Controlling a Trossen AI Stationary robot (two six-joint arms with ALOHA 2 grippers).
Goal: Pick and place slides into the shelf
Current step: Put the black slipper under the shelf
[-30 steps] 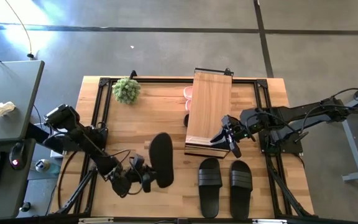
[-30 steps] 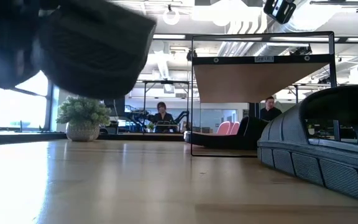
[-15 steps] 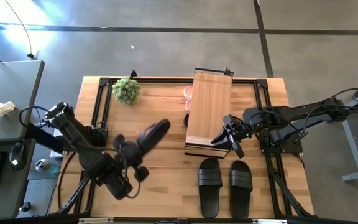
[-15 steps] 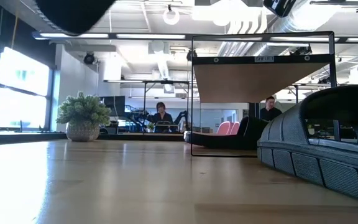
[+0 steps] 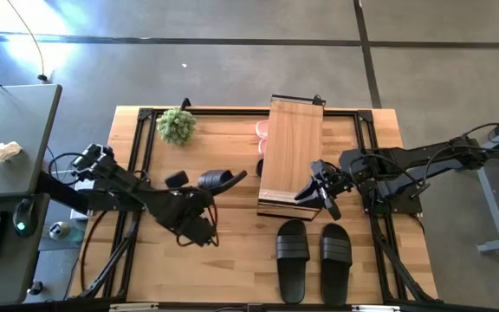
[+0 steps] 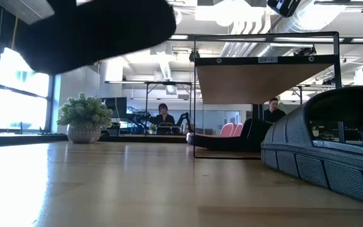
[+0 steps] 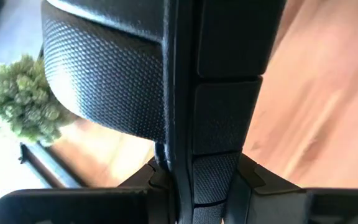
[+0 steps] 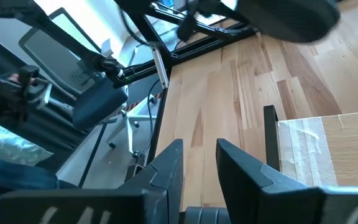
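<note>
Nearest the front edge of the table (image 5: pixel 232 260), a pair of black slides (image 5: pixel 313 256) lies flat, side by side, soles down, just in front of the shelf (image 5: pixel 290 156). A little farther back and to the left, the left hand (image 5: pixel 199 187) holds another black slide (image 5: pixel 222 179) lifted clear of the table, its fingers (image 7: pixel 219 124) pressed onto the slide's edge so that the textured sole fills the left wrist view. In the low view this slide hangs dark across the upper left. The right hand (image 5: pixel 319 192) hovers at the shelf's front right corner, its fingers (image 8: pixel 166 171) spread with a narrow gap and nothing between them. Beneath the shelf's wooden top, the pink slides (image 5: pixel 262 130) peek out at its left side with a black one (image 5: pixel 259 167) nearer the front. A small potted plant (image 5: pixel 177 126) stands at the far left corner.
</note>
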